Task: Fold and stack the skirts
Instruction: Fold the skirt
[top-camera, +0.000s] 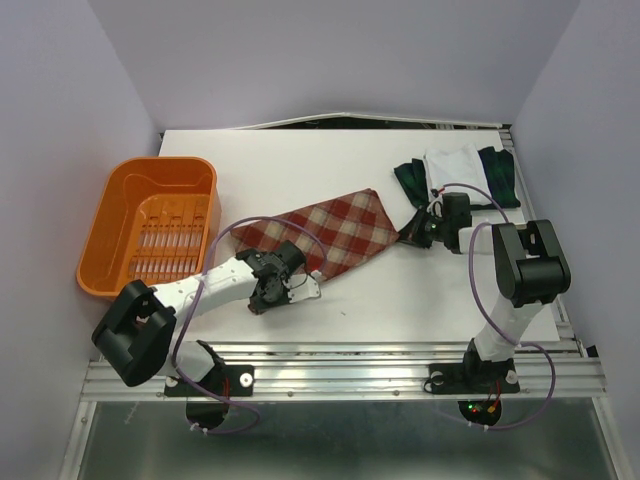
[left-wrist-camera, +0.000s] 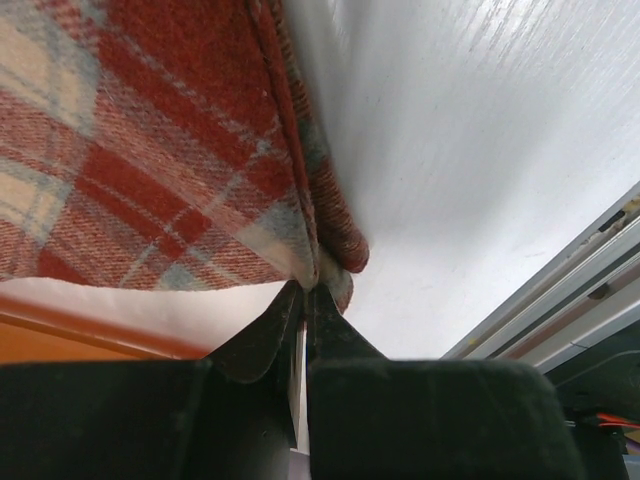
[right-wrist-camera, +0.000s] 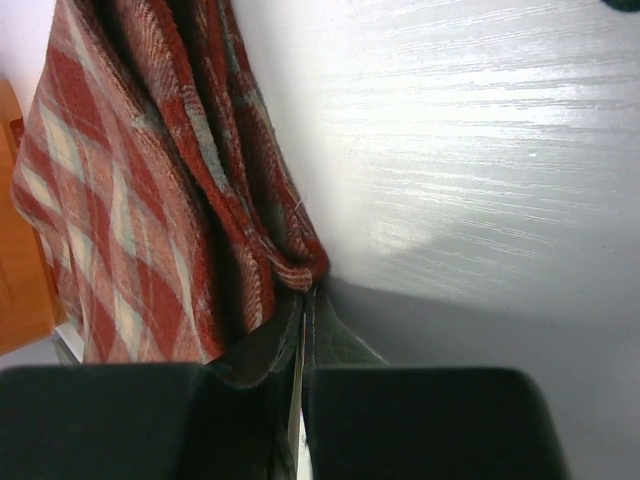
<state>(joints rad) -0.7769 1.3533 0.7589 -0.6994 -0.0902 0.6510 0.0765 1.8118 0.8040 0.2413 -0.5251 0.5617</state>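
Surface (top-camera: 400, 300): red-and-tan plaid skirt (top-camera: 335, 235) at centre, near orange basket (top-camera: 150, 225). White skirt (top-camera: 455, 165) on green plaid skirt (top-camera: 410, 178), far right. Left claw (left-wrist-camera: 303, 290) and right claw (right-wrist-camera: 305, 292) each pinch skirt corner. Lift both evenly, keep cloth taut, lay edge on edge.

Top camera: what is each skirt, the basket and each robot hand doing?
red-and-tan plaid skirt: pinched by both grippers, stretched between them.
white skirt: lying on the green plaid skirt.
green plaid skirt: lying under the white one.
orange basket: upright, empty.
left gripper: shut on the red-and-tan plaid skirt.
right gripper: shut on the red-and-tan plaid skirt.
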